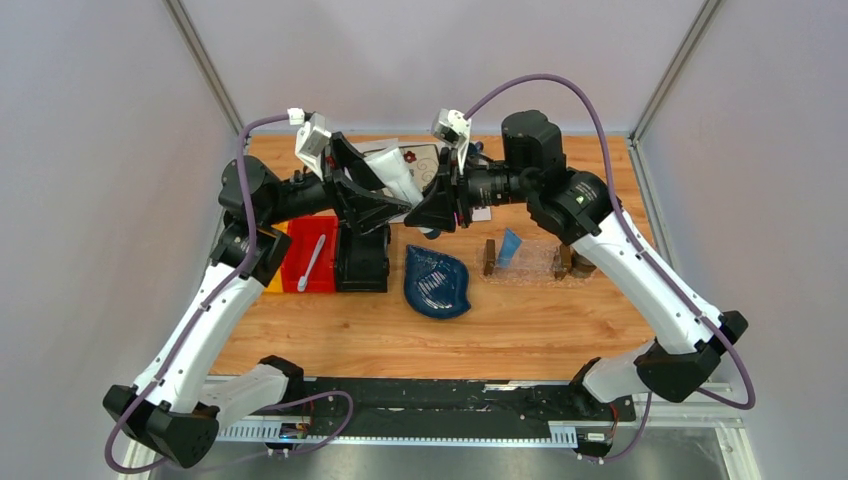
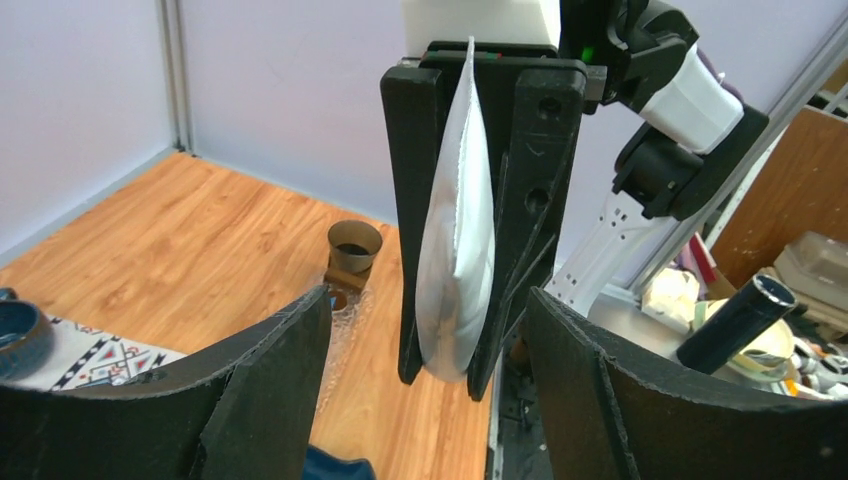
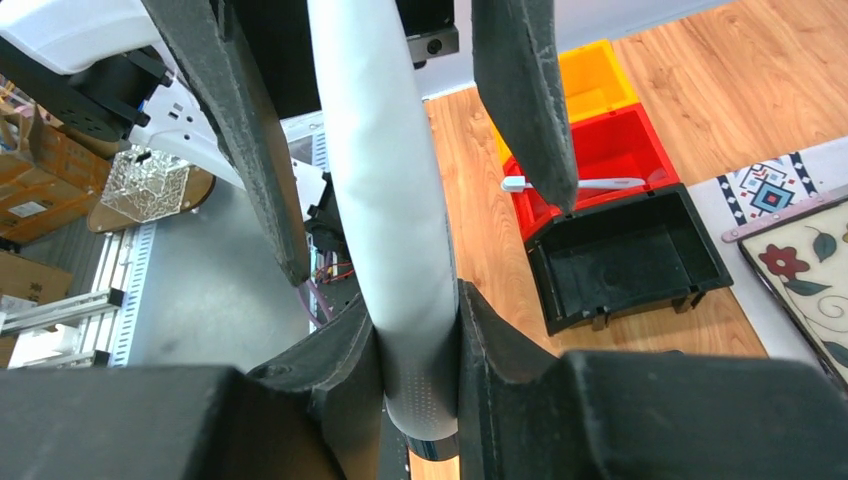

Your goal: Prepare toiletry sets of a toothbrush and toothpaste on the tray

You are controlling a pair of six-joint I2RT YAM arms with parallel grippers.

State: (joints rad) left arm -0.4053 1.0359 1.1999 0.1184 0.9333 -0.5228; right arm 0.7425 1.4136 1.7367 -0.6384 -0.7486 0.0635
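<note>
Right wrist: white-grey toothpaste (image 3: 380, 200) clamped in right gripper (image 3: 420, 335), left gripper (image 2: 428, 300) spread wide around it, likely handover toward tray (image 1: 540, 264).

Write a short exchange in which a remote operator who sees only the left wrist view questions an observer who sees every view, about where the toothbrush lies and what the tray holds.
Operator: My view shows the right end effector gripping a white tube. Where is the toothbrush?
Observer: It lies in the red bin, which stands beside the black bin.
Operator: Does the tray hold anything?
Observer: Yes, a light blue toothpaste tube sits in it, close to one of its wooden end blocks.
</note>
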